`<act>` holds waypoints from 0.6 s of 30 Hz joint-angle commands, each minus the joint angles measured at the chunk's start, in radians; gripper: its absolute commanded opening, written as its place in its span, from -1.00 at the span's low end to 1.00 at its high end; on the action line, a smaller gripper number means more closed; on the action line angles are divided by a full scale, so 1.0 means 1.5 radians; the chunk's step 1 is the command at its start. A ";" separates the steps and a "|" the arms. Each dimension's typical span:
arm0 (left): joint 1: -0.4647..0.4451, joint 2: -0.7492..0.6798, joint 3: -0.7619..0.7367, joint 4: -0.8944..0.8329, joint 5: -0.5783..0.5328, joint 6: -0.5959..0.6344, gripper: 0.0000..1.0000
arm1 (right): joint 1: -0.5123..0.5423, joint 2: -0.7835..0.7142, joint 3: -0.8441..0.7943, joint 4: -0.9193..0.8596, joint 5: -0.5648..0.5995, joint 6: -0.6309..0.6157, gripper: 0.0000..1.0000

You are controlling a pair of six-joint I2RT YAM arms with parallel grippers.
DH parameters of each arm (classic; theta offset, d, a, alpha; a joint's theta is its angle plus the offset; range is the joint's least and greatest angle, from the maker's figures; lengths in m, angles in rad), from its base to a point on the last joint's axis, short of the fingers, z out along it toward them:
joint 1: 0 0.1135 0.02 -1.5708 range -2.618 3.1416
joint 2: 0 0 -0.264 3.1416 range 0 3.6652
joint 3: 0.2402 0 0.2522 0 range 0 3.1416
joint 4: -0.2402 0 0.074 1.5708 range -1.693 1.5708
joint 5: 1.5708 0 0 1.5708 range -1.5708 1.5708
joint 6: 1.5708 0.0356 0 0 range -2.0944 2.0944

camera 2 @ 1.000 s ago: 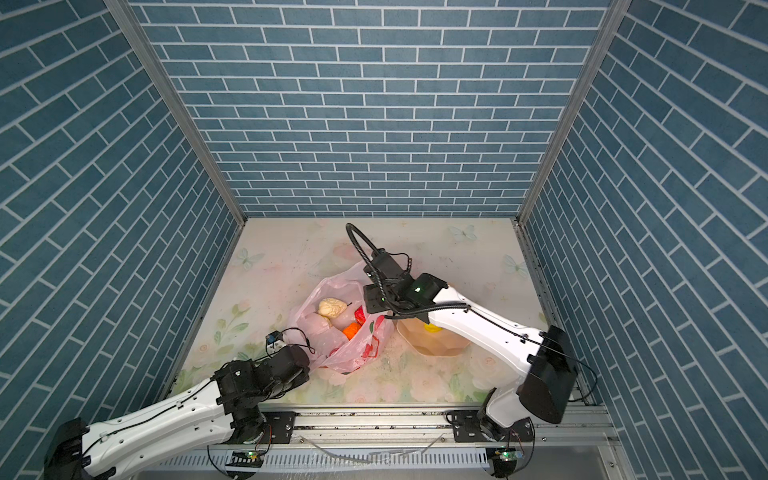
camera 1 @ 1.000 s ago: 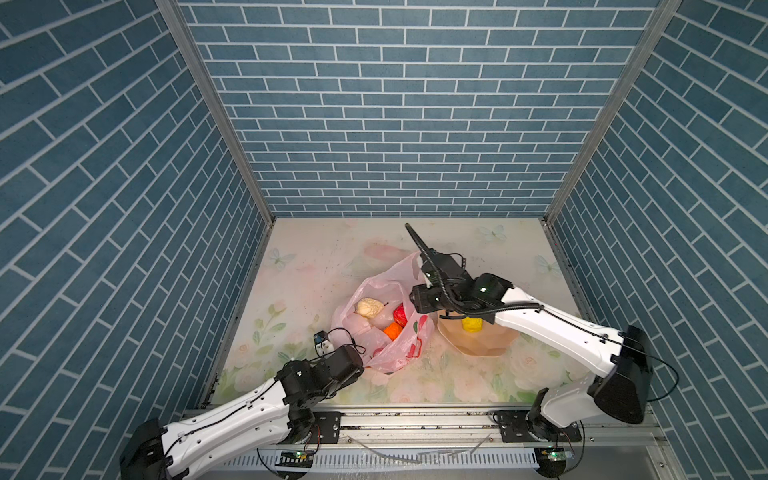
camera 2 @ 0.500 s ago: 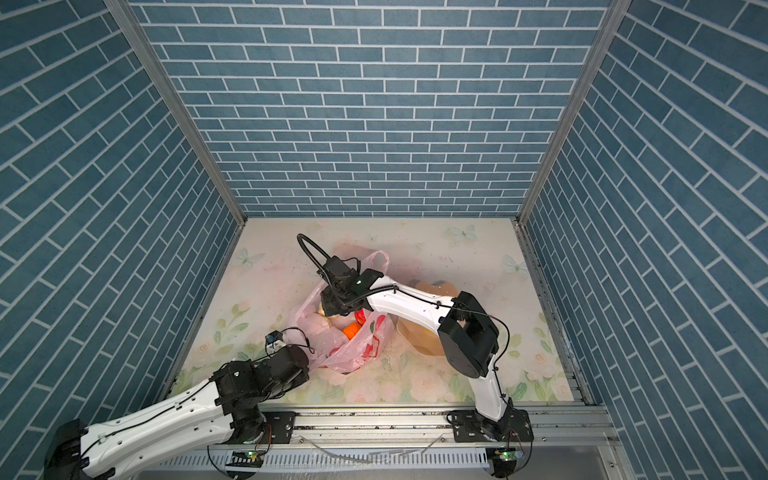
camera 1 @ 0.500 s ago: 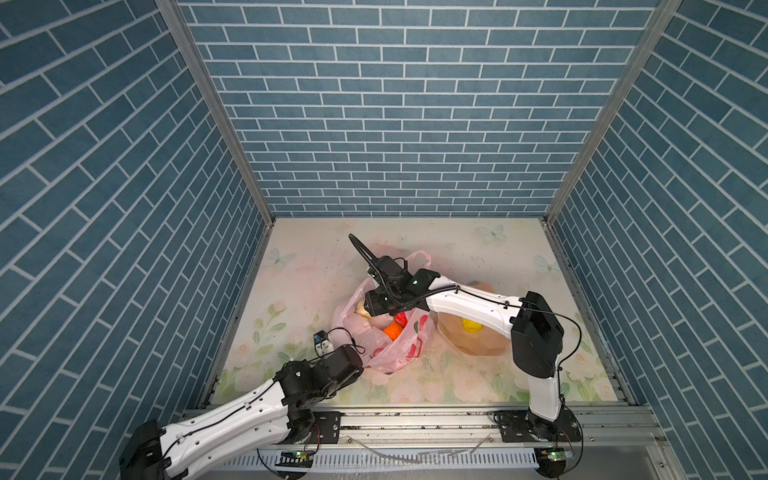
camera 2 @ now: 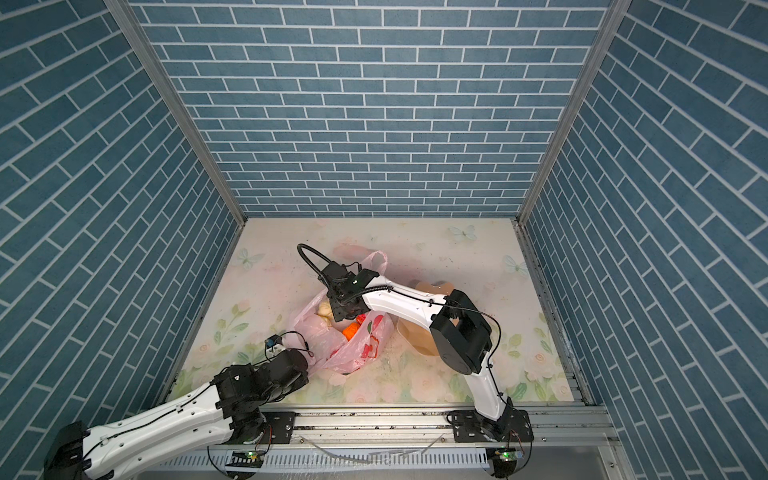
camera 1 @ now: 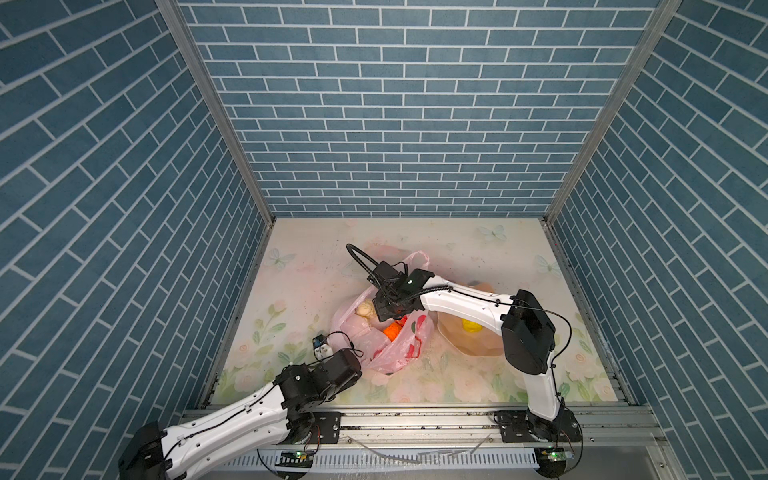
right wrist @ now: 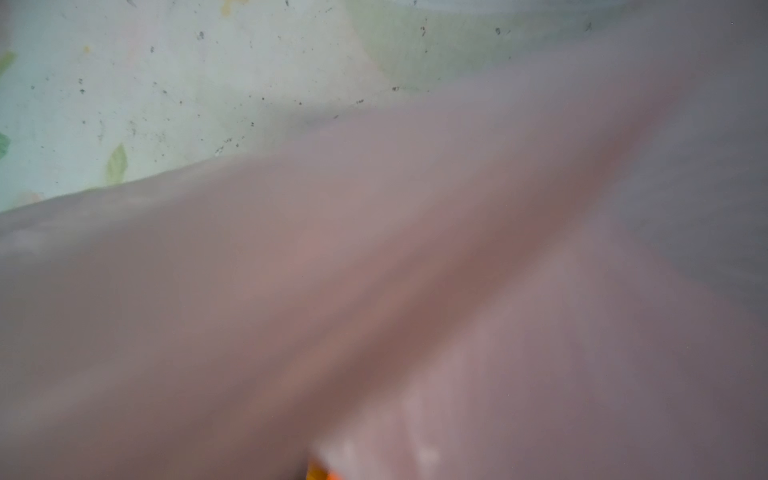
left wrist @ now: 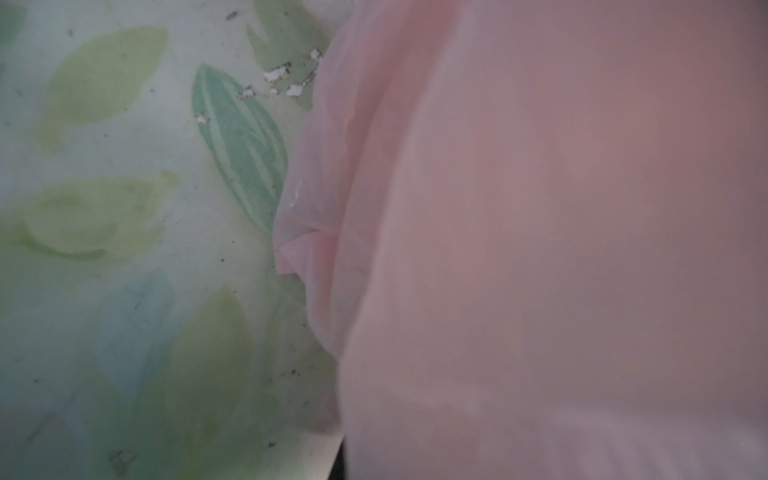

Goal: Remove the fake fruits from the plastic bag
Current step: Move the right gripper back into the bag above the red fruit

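right wrist view is almost all blurred pink film of the plastic bag (right wrist: 374, 291), with a sliver of the orange ball (right wrist: 319, 473) at the frame's edge, so that camera sits right at the bag's mouth. in both top views the fake fruits left inside lie directly under the right gripper (camera 1: 387, 311): the orange ball just past its tip, and a cream bumpy fruit (camera 1: 366, 308) beside it. a yellow ball (camera 1: 471, 325) already rests in the peach bowl (camera 1: 457, 347), beneath the forearm behind that gripper.

the bag lies slack on the table (camera 1: 307, 270). its long axis runs from the left gripper (camera 1: 355, 365) away to the right gripper and on to the loop handle (camera 1: 417, 259) beyond it, with the rim at the left tool and the mouth facing up at the right one.

the left gripper is closed and its fingers are hidden. bag film fills the right part of the left wrist view and the bag's corner ends at its tip, so i judge it pins that corner to keep the bag from dragging. the right gripper's fingers are buried in the mouth. i cannot tell whether they are spread or have hold of a fruit.
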 commanded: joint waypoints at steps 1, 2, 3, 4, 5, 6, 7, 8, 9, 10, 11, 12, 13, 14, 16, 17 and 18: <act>-0.006 -0.003 -0.015 0.000 0.000 -0.002 -0.74 | -0.003 0.001 0.032 -0.053 0.057 -0.023 0.31; -0.006 -0.003 -0.018 0.005 0.001 -0.002 -0.74 | -0.003 -0.001 0.030 -0.058 0.062 -0.025 0.34; -0.006 -0.003 -0.020 0.009 0.002 -0.003 -0.74 | -0.003 -0.002 0.030 -0.062 0.067 -0.025 0.37; -0.006 -0.004 -0.021 0.009 0.002 -0.003 -0.74 | -0.003 -0.003 0.030 -0.065 0.069 -0.027 0.39; -0.006 -0.003 -0.021 0.009 0.003 -0.003 -0.74 | -0.003 -0.001 0.030 -0.069 0.072 -0.028 0.41; -0.006 -0.002 -0.021 0.011 0.002 -0.003 -0.75 | -0.003 0.000 0.030 -0.073 0.074 -0.029 0.42; -0.006 -0.002 -0.021 0.011 0.002 -0.003 -0.74 | -0.005 0.003 0.030 -0.077 0.076 -0.029 0.43; -0.006 0.000 -0.022 0.012 0.002 -0.003 -0.73 | -0.004 0.007 0.030 -0.081 0.077 -0.028 0.44; -0.006 0.001 -0.022 0.013 0.001 -0.003 -0.74 | -0.005 0.010 0.030 -0.084 0.077 -0.027 0.45; -0.006 0.001 -0.021 0.013 0.001 -0.003 -0.74 | -0.005 0.012 0.030 -0.085 0.077 -0.025 0.45; -0.006 0.002 -0.021 0.014 0.001 -0.003 -0.74 | -0.005 0.013 0.028 -0.086 0.078 -0.024 0.46; -0.006 0.002 -0.021 0.014 0.002 -0.003 -0.74 | -0.006 0.015 0.028 -0.087 0.079 -0.023 0.47; -0.006 0.004 -0.021 0.014 0.002 -0.003 -0.74 | -0.007 0.016 0.026 -0.087 0.080 -0.022 0.48; -0.006 0.005 -0.021 0.014 0.003 -0.003 -0.74 | -0.008 0.018 0.024 -0.088 0.080 -0.021 0.48; -0.006 0.006 -0.021 0.017 0.004 -0.003 -0.74 | -0.011 0.021 0.020 -0.087 0.078 -0.019 0.50; -0.006 0.008 -0.022 0.018 0.004 -0.003 -0.74 | -0.013 0.022 0.017 -0.086 0.075 -0.018 0.50; -0.006 0.010 -0.021 0.018 0.005 -0.003 -0.74 | -0.014 0.023 0.014 -0.085 0.073 -0.017 0.50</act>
